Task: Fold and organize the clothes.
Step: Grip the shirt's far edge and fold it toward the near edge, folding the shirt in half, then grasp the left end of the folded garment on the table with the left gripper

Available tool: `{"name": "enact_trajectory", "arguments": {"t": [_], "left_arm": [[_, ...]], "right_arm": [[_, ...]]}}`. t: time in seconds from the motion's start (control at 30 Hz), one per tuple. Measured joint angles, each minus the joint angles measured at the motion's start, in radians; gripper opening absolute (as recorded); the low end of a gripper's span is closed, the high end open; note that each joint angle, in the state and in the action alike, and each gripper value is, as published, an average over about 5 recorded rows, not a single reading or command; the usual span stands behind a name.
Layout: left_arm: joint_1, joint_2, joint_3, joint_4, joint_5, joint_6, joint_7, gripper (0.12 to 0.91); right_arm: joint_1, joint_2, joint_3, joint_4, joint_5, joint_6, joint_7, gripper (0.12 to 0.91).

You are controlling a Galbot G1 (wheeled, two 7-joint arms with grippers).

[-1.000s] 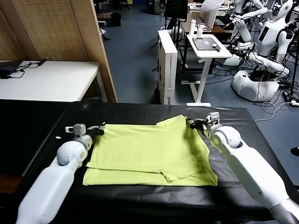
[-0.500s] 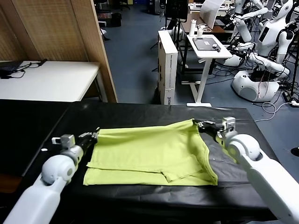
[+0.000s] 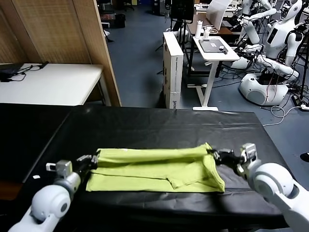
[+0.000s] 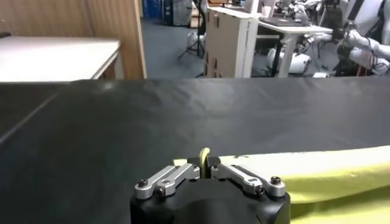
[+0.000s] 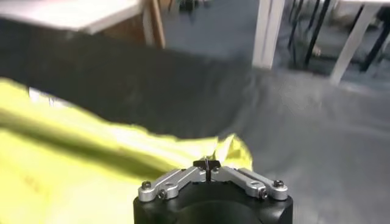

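The clothes (image 3: pixel 154 166), a lime yellow-green T-shirt, lie folded into a long band on the black table (image 3: pixel 145 125), near its front edge. My left gripper (image 3: pixel 93 159) is shut on the shirt's left far corner, and a pinch of fabric (image 4: pixel 205 156) sticks up between its fingers. My right gripper (image 3: pixel 214 154) is shut on the right far corner, where the cloth (image 5: pixel 73 158) bunches up to the jaws (image 5: pixel 207 164). Both held corners sit low, over the shirt's near half.
A white table (image 3: pixel 48 82) stands at the back left beside a wooden panel (image 3: pixel 63 34). Behind the black table are a white cabinet (image 3: pixel 173 63), a small stand (image 3: pixel 212 50) and other white robots (image 3: pixel 270 48). Bare black tabletop lies beyond the shirt.
Both grippers have pulled the shirt's far edge toward me, over its near half. The spread-out shirt is now a narrow folded band.
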Motion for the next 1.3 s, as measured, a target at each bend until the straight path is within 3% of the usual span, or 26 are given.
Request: {"name": "enact_trajectory", "arguments": {"t": [0.33,0.4,0.5,0.6,0.77,0.83,0.93,1.03,1.3], "left_arm": [[0.069,-0.02,-0.02,-0.016,0.042,0.02,0.003,0.216],[0.075,-0.023,-0.021,-0.023,0.049,0.025,0.001,0.243],[0.08,-0.028,-0.027,-0.031,0.061,0.033,-0.005,0.374],[0.087,-0.032,-0.04,-0.041,0.067,0.036,-0.014,0.545],[0.112,-0.036,-0.07,-0.068,0.056,0.038,-0.022,0.824],[0.12,-0.041,-0.082,-0.078,0.053,0.038,-0.022,0.883],[0.119,-0.044,-0.092,-0.082,0.053,0.036,-0.024,0.904],[0.102,-0.049,-0.092,-0.073,0.051,0.033,-0.031,0.906],[0.015,-0.08,-0.055,-0.01,0.065,0.02,-0.035,0.907]], "right_arm": [[-0.021,0.001,0.008,0.019,0.01,0.003,-0.007,0.14],[-0.028,-0.001,0.017,0.026,0.025,0.017,-0.016,0.14],[-0.041,-0.004,0.033,0.041,0.034,0.04,-0.034,0.173],[-0.049,-0.009,0.051,0.06,0.032,0.046,-0.039,0.294],[-0.053,-0.004,0.073,0.082,0.018,0.049,-0.032,0.597],[-0.05,0.006,0.081,0.081,0.012,0.059,-0.032,0.726],[-0.039,0.028,0.092,0.067,0.0,0.088,-0.032,0.861],[-0.025,0.063,0.102,0.04,-0.033,0.118,-0.031,0.901],[0.008,0.159,0.096,-0.05,-0.094,0.133,-0.03,0.907]]}}
